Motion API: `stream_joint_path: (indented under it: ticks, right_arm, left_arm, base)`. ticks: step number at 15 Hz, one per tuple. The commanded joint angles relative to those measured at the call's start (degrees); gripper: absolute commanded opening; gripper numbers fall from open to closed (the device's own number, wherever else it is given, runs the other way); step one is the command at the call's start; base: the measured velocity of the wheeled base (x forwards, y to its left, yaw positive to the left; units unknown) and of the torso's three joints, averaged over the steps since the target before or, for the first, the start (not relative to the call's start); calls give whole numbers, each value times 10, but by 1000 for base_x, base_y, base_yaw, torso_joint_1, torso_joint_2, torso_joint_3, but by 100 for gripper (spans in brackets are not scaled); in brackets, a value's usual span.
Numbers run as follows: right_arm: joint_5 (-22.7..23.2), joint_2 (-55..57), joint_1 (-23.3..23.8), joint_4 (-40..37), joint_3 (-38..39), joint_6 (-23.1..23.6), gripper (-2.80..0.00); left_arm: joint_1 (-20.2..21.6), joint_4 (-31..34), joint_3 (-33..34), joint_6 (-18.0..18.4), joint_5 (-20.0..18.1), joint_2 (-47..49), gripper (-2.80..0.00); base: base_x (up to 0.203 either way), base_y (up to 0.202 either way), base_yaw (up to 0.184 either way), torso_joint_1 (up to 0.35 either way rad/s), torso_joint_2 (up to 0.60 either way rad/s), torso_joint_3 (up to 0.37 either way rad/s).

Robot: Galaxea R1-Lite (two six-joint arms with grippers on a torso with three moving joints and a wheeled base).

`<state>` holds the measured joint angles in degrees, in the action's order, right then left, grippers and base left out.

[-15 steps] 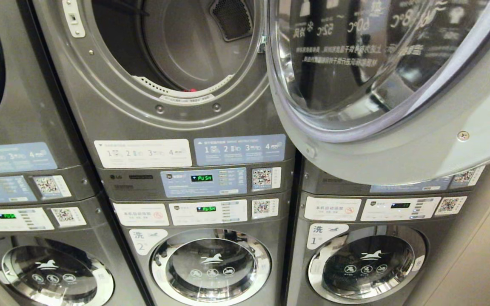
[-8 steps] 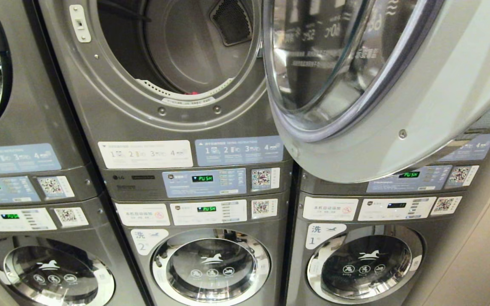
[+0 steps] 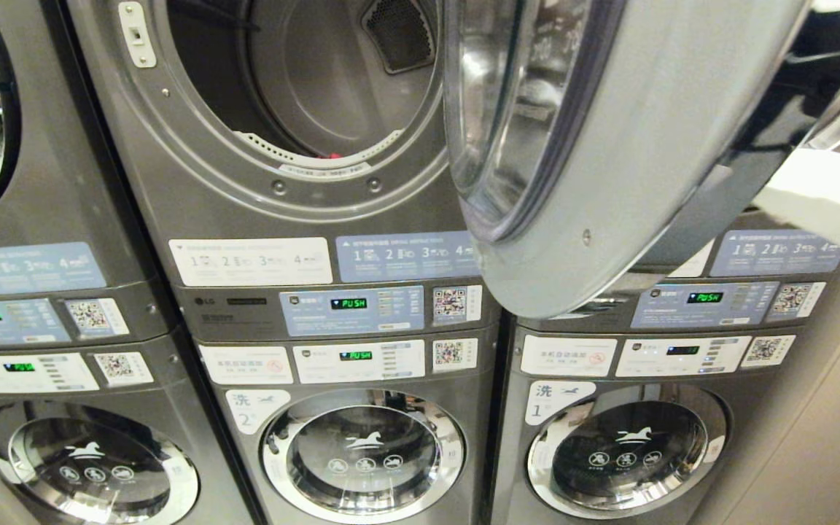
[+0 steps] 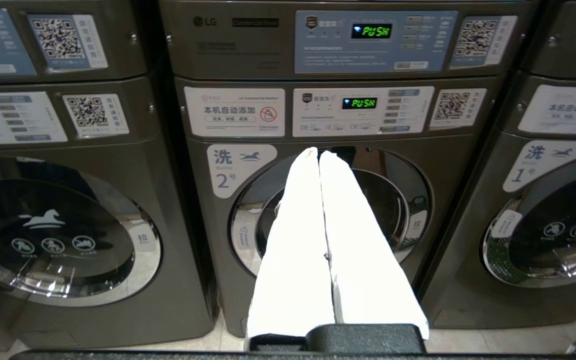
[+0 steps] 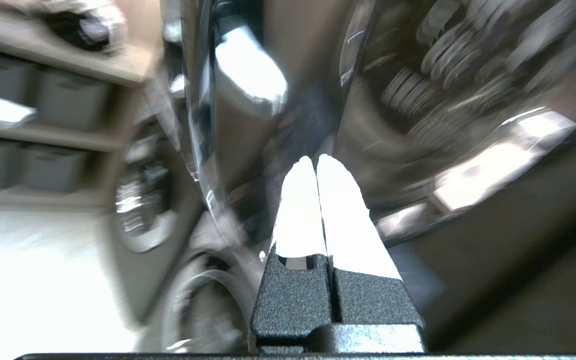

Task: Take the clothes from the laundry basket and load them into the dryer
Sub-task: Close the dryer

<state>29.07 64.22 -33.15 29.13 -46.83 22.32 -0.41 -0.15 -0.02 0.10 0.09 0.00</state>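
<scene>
The dryer (image 3: 303, 87) stands open in the upper middle machine, its door (image 3: 609, 146) swung out to the right. A scrap of red clothes (image 3: 330, 155) shows at the drum's front lip. The right tool (image 5: 316, 159), fingers pressed together and empty, is behind the door. The left tool (image 4: 318, 151), also closed and empty, faces washer number two (image 4: 328, 210).

A pale tiled floor (image 4: 493, 340) shows as a thin strip along the bottom of the left wrist view; directly on it stand three grey stacked laundry machines: washer number 2 (image 4: 318, 225) at centre, washer number 1 (image 4: 543, 225) at right, a third washer (image 4: 68, 225) at left, side by side.
</scene>
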Motion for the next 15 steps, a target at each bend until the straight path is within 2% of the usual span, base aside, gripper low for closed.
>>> stream_joint_path:
  ticks: [1, 6, 10, 15]
  right_arm:
    - [18, 15, -27, 3, 3, 3, -280]
    - [15, 82, -54, 8, -30, 25, -280]
    - [-23, 179, -114, 24, -110, 25, -280]
    - [-65, 319, -206, 52, -247, 22, -280]
  left_arm:
    - [2, 0, 0, 0, 0, 0, -280]
    - [2, 0, 0, 0, 0, 0, -280]
    - [2, 0, 0, 0, 0, 0, -280]
    - [2, 0, 0, 0, 0, -1, -280]
  base:
    - [0, 0, 0, 43, 27, -17]
    - [0, 0, 0, -8, 17, 8]
    - [0, 0, 0, 0, 0, 0]
    - [0, 0, 0, 0, 0, 0]
